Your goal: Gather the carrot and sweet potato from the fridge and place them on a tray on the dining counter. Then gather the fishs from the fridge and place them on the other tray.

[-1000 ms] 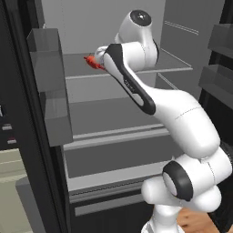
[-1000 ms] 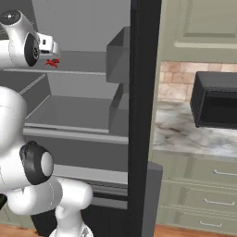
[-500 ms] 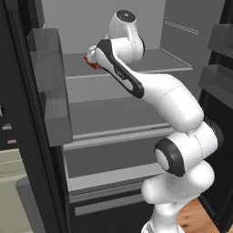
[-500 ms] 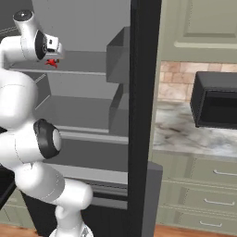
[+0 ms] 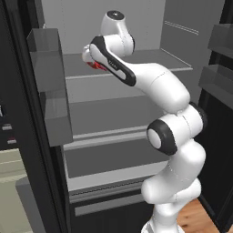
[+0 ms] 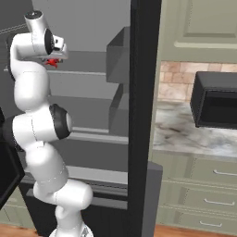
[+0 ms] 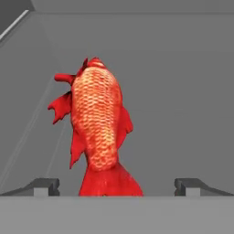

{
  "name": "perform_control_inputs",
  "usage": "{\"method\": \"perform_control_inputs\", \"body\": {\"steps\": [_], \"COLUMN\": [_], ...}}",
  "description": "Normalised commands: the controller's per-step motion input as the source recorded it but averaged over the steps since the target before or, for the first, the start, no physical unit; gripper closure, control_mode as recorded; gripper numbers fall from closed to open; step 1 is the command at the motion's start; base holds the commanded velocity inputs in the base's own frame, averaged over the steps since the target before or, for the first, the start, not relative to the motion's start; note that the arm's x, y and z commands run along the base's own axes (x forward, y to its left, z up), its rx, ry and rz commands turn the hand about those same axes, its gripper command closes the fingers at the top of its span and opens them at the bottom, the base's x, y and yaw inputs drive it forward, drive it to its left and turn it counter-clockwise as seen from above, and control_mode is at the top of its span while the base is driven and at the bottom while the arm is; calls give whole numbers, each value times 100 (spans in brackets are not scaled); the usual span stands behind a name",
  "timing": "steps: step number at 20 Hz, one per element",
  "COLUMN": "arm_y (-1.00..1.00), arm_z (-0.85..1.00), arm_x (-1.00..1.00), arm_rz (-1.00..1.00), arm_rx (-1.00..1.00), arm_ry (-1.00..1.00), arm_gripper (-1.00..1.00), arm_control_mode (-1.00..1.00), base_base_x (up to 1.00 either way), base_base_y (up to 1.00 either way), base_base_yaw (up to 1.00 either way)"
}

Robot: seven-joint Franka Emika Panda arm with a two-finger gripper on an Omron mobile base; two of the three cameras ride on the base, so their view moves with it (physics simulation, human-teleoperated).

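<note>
Right, I'm on the fish step: red fish (image 7: 98,132) lies on the fridge (image 5: 113,98) upper shelf, between my gripper (image 7: 114,185) tips, which sit wide apart, nothing held. Next move, I reckon: push fwd a bit, close on its body. Arm's folded high, wrist bent down toward the shelf.

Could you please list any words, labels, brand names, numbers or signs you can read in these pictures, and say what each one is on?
There is no readable text in these pictures.
The fridge, the red fish and the microwave show no lettering.
The small light marks on the dark panel at the left edge of the left base view are too small and blurred to read.
</note>
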Motion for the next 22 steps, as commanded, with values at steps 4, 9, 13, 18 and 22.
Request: {"method": "perform_control_inputs", "body": {"steps": [4,9,13,18,22], "arm_y": [18,28,29,35,10], "arm_z": [-12,-12,-20,-23,-12], "arm_x": [57,44,38,34,5], "arm_rz": [-2,-2,-2,-2,0], "arm_rx": [-1,-1,-2,-4,0], "arm_ry": [8,8,9,13,7], "arm_gripper": [-100,-100,-100,100,100], "arm_control_mode": [-100,-100,-100,-100,-100], "base_base_x": [0,0,0,0,0], "base_base_y": [0,0,0,0,0], "base_base_yaw": [0,0,0,0,0]}}
